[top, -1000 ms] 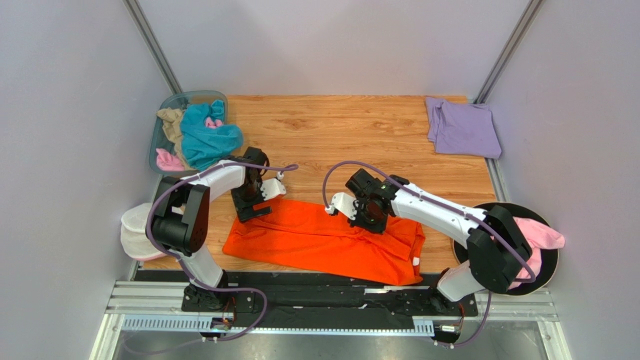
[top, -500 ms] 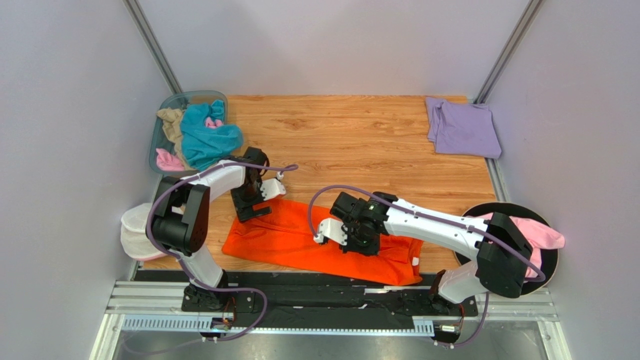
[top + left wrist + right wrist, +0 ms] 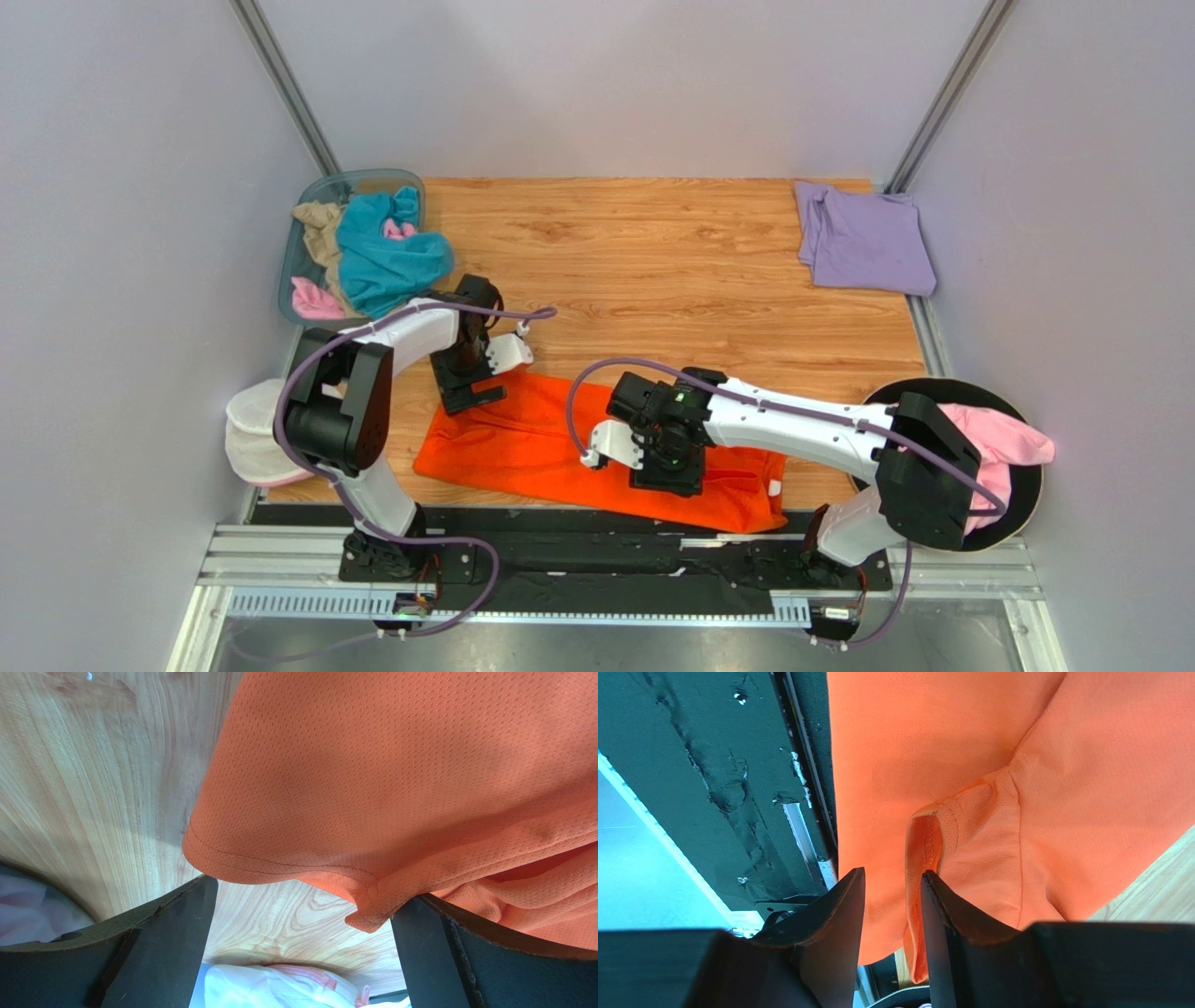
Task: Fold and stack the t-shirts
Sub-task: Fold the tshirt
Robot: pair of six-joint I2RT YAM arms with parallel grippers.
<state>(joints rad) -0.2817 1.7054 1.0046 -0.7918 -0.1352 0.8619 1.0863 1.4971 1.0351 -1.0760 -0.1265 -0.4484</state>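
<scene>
**At the near table edge: orange shirt mid-fold**

Orange t-shirt [image 3: 540,445] lies spread on the table [image 3: 659,266], just before the arm bases. Right gripper [image 3: 892,875] is opening around a doubled hem, apparently after carrying the fold. Left gripper [image 3: 309,889] straddles the far-left corner, jaws wide, gripping nothing.

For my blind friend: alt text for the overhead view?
An orange t-shirt lies on a wooden table, the left gripper at its far left corner, the right gripper over its middle. A folded lavender t-shirt lies far right, a bin of shirts far left.
</scene>
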